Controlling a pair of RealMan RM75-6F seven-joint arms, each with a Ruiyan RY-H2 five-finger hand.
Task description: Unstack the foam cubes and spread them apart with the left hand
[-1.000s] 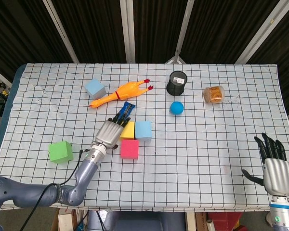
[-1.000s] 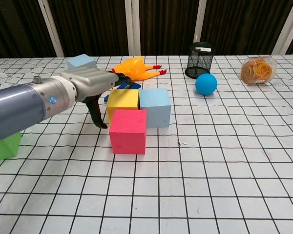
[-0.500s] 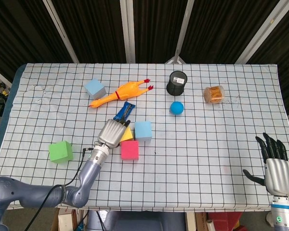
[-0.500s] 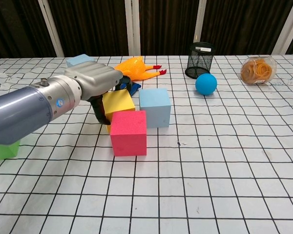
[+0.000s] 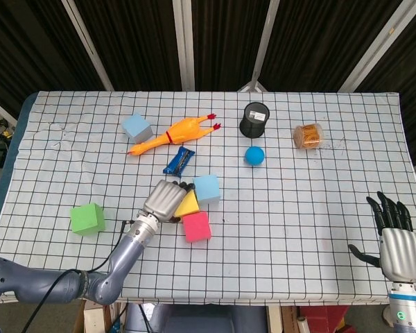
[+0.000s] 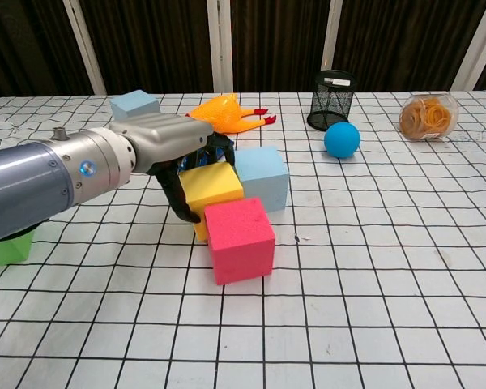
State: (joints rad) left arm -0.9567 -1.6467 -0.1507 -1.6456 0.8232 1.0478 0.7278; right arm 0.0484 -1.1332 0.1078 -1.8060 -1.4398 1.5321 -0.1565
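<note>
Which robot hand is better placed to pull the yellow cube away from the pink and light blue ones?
Left. The left robot hand is already curled around the yellow cube, which touches the pink cube and light blue cube. The right robot hand sits open at the table's near right edge, far from the cluster.

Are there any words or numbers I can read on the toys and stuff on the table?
No readable text anywhere.
The blue snack wrapper may carry print, but it is too small and blurred to read.
The foam cubes, such as the yellow cube that the left hand holds, are plain.
</note>
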